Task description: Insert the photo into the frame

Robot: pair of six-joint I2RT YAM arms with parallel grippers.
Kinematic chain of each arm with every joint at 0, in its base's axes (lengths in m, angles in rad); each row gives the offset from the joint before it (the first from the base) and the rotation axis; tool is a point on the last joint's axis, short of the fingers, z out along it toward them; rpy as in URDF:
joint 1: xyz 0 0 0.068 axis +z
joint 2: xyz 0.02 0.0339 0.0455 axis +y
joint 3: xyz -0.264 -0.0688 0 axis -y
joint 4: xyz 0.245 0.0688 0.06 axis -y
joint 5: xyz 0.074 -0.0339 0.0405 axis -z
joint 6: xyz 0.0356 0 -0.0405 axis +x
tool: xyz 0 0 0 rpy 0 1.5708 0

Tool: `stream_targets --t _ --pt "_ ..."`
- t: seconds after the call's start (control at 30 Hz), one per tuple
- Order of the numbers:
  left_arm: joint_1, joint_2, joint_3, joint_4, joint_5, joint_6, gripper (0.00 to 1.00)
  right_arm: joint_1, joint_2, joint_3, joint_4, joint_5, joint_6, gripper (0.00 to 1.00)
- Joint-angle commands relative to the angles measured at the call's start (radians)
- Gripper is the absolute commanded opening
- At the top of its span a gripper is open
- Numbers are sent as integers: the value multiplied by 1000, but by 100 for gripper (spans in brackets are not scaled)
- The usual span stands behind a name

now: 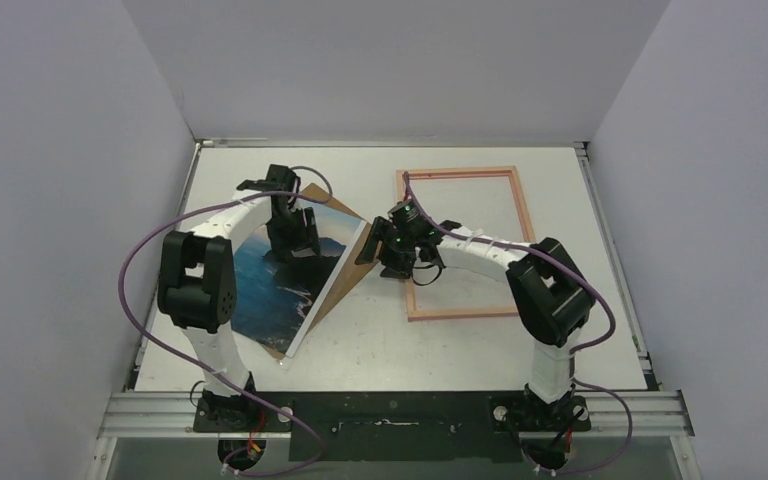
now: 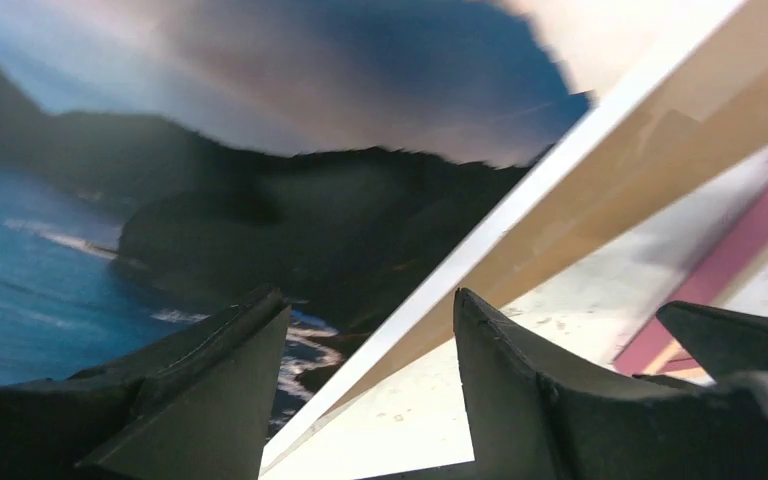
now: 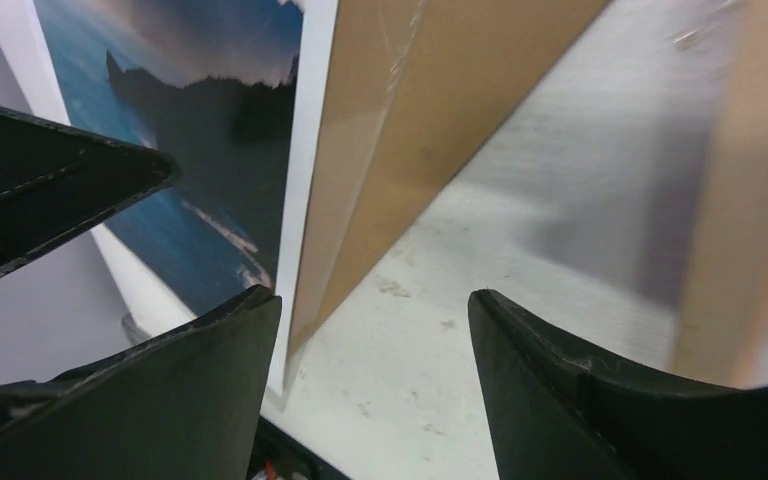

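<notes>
The photo (image 1: 280, 285) of blue sea and dark mountains lies askew on the brown backing board (image 1: 343, 277), left of centre. The frame (image 1: 457, 172) lies flat at the right, pale wood in the top view. My left gripper (image 1: 295, 245) is open above the photo's far part. In the left wrist view (image 2: 370, 330) the white edge of the photo (image 2: 210, 200) runs between its jaws. My right gripper (image 1: 375, 255) is open and empty, between the photo's right edge and the frame's left rail. In the right wrist view (image 3: 375, 320) bare table shows between its jaws.
The backing board (image 3: 410, 130) sticks out past the photo (image 3: 190, 150) on its right side. The frame (image 2: 750, 240) shows as a pink strip in the left wrist view. Grey walls close in the table on three sides. The two grippers are close together.
</notes>
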Motion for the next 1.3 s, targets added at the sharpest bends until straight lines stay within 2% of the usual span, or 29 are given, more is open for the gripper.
stream_targets --t 0.0,0.1,0.17,0.37,0.67,0.9,1.07,1.27 --pt "42 -117 -73 40 -63 -16 59 44 39 32 165 -85 176 70" --pt "59 -139 -126 25 -103 -43 55 75 63 27 182 -74 232 70" --pt "63 -151 -167 33 -109 -55 41 94 72 27 164 -54 244 70" --pt "60 -118 -256 77 -58 -66 36 114 65 4 117 7 233 71" --pt "18 -86 -336 131 -10 -130 36 120 46 -67 150 31 250 72" --pt "-20 -89 -383 168 23 -194 35 144 61 -110 250 -6 309 57" --pt "-19 -131 -358 138 -21 -189 35 174 79 -136 321 -32 367 56" --pt "-18 -244 -294 22 -105 -152 47 245 102 -128 354 -47 427 56"
